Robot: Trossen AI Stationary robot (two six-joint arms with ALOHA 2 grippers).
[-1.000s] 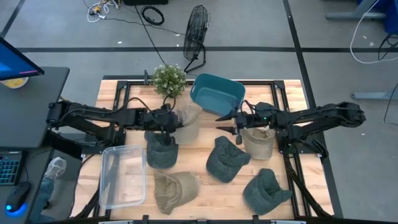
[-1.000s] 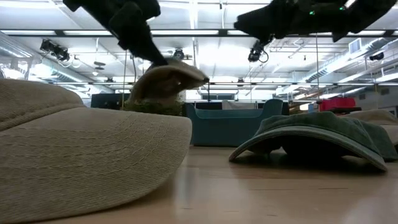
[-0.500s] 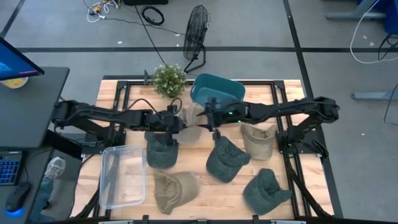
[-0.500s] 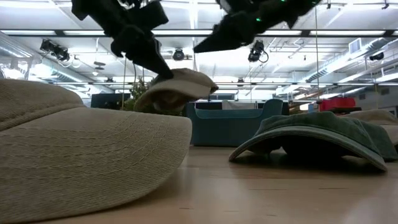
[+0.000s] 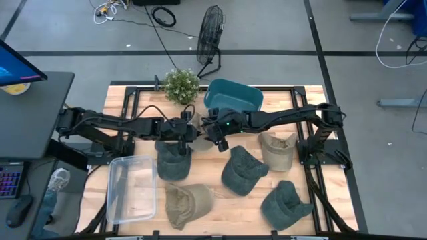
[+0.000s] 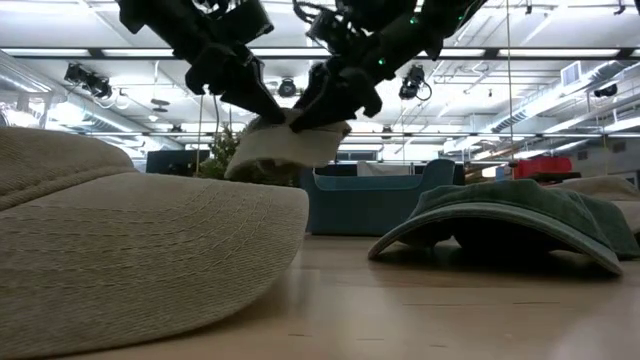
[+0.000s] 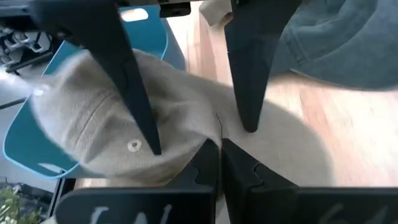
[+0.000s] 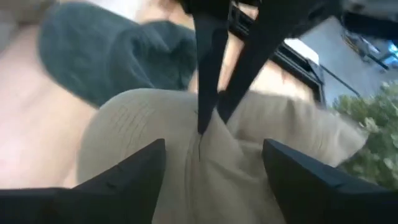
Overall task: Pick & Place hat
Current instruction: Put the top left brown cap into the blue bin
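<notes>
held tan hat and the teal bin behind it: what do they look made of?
Tan hat, pinched by the left claw with the right claw meeting it: looks like soft woven cotton twill, matte; stitched seams, a crown button and sagging folds show. Teal bin: probably moulded plastic, smooth with a slight sheen, rigid rim and rounded corners.

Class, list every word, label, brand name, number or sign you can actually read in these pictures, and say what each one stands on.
Readable text: none in any view.
Monitor at the left edge of the high view: its screen glows blue, any writing too small to read.
Tan hat held up between the left pincer and right pincer: no logo visible.
Other hats and the teal bin: no labels visible.
</notes>
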